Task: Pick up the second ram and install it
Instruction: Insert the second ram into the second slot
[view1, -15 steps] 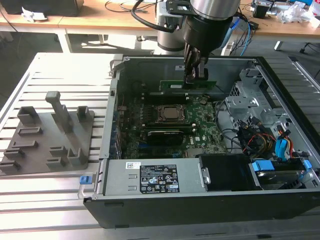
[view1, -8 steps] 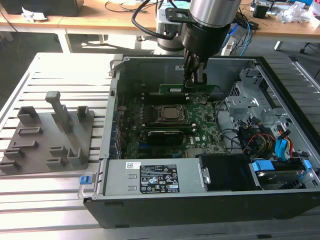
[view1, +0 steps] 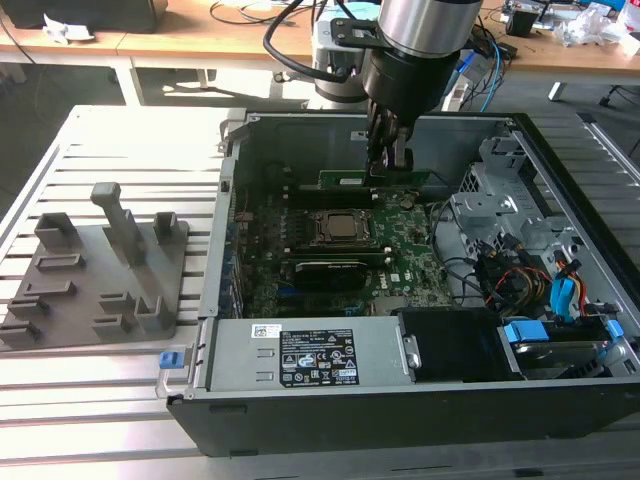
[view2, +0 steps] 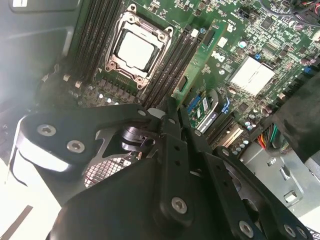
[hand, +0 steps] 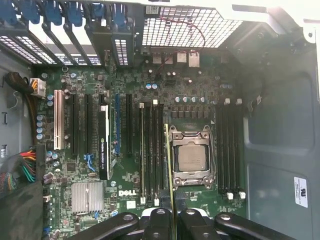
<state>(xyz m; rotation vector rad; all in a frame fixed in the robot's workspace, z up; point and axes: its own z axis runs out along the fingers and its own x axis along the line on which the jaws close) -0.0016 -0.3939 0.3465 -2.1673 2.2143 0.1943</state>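
My gripper is shut on the second ram, a thin green stick held on edge. It hangs inside the open computer case, just past the square CPU socket as the exterior view looks. In the first wrist view the ram shows edge-on, running from the gripper along the side of the socket, by a bank of dark memory slots. In the second wrist view the ram lies between the socket and the board's heatsink. Whether it touches a slot I cannot tell.
A black oblong card sits in front of the socket. The power supply lines the case's near wall. Cables and a drive bay crowd the exterior view's right. A grey parts fixture stands outside on the left.
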